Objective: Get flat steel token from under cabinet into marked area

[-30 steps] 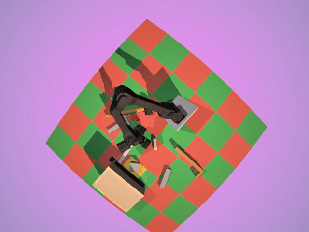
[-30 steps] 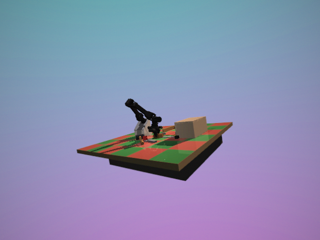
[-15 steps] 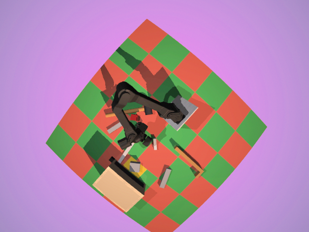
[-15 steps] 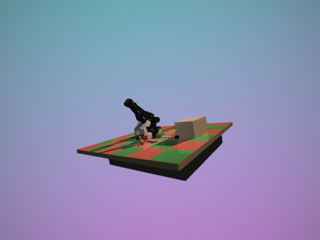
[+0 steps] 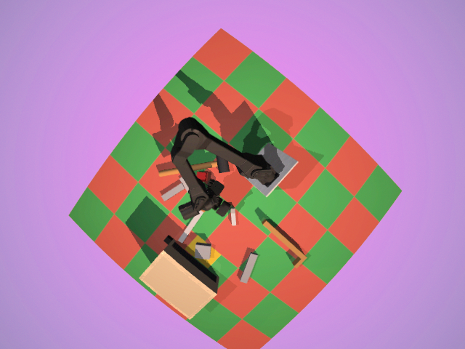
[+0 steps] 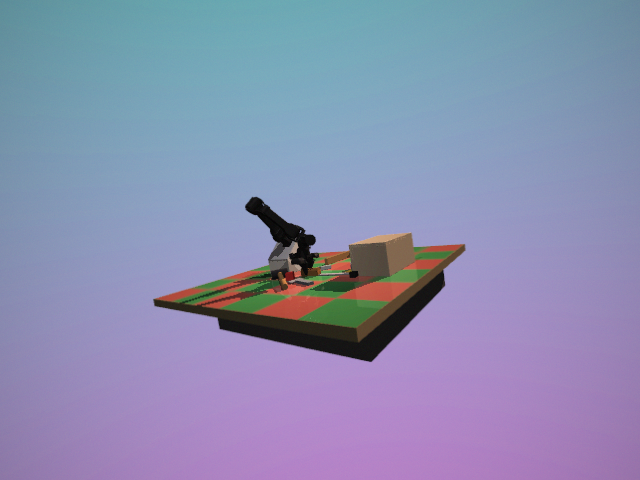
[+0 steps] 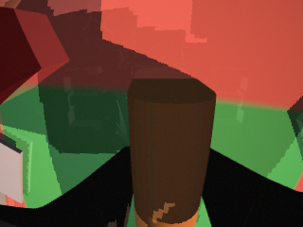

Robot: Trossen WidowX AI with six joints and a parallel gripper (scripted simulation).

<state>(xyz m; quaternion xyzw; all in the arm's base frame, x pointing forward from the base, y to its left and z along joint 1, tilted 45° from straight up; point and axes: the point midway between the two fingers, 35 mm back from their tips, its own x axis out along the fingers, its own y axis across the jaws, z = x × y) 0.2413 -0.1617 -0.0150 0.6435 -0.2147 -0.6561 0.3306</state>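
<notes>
Your tool [image 5: 205,210] [image 6: 309,267] [image 7: 165,154] grips a brown handle [image 6: 313,271] [image 7: 170,151]; pale shaft [image 5: 192,224] [image 6: 336,273] runs twd cab. [image 5: 178,285] [image 6: 369,259]. You can't see token; prob. under cab., so approx. beyond shaft's far end. Line up w/ that axis.

Arm bent, hand low, fingers clamped [image 7: 90,182].

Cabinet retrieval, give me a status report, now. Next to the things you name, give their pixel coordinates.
Tool [image 5: 203,210] [image 6: 311,269] [image 7: 165,154] shut on brown handle [image 5: 203,211] [image 6: 314,271] [image 7: 170,142]. Token not in sight. Grey block [image 5: 203,251] on yellow area [image 5: 214,257], possibly in the way.
</notes>
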